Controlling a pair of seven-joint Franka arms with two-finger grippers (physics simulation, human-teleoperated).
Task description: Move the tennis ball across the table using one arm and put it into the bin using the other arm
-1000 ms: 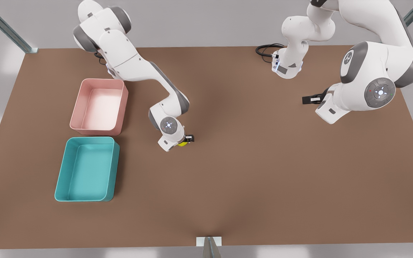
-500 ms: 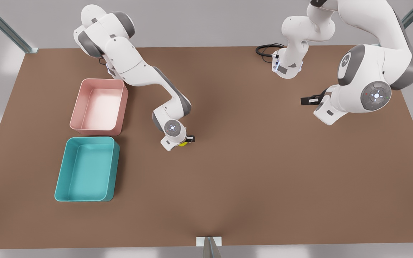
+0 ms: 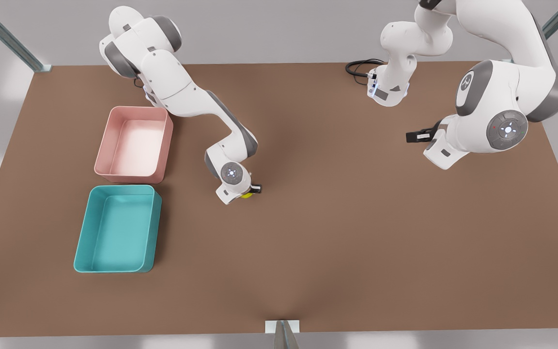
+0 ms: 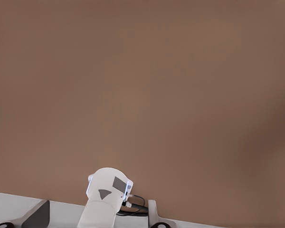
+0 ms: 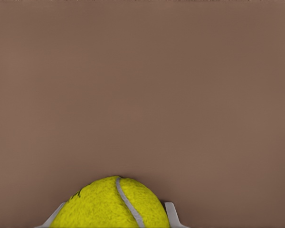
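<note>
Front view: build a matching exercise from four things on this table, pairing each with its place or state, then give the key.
Things:
1. tennis ball
2. teal bin
3. pink tray
4. left gripper

Places or states:
A. raised over the table on the front view's right, away from everything
B. between the right gripper's fingers near the table's middle
C. nearer the front edge, on the front view's left
D. behind the teal one, beside the arm's forearm

Pairs: 1-B, 2-C, 3-D, 4-A
</note>
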